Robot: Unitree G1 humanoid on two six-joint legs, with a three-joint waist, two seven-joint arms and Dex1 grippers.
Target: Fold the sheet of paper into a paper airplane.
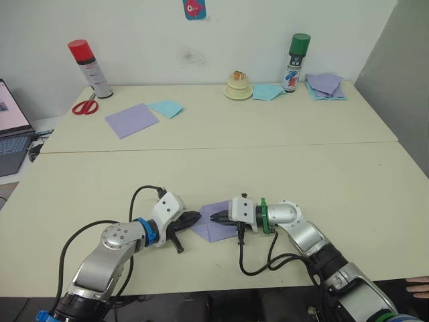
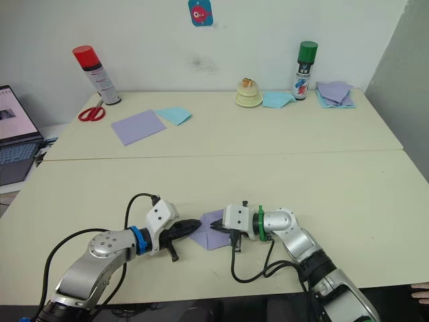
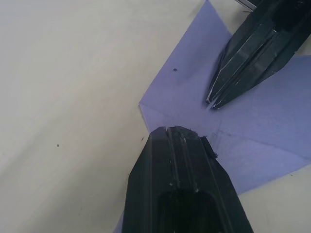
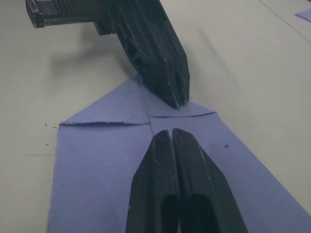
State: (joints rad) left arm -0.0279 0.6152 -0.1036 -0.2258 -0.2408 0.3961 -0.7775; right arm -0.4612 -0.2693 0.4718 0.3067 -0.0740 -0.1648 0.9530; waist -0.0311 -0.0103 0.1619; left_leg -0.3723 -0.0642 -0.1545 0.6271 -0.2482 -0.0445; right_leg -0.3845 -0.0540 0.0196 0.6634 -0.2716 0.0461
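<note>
Table point(image 1: 322, 174): 1 sheet of paper point(image 1: 213, 228) under 2 closed end effectors.

Two cream-coloured tables point(image 1: 281, 174) stand pushed together, long edges meeting in a seam that runs straight across from left to right. The far table point(image 2: 221, 134) backs against a plain white wall point(image 2: 255, 33), slightly scuffed with a grey smudge near its middle. High on that wall hangs a small blue sticker point(image 1: 194, 8) with a red figure on it. At the right edge a grey partition point(image 1: 402, 60) rises beside the far right corner of the tables. Off the left edge a lower surface carries an open laptop point(image 1: 12, 127) with its screen lit. Light is even and soft, casting faint shadows on the tabletops
</note>
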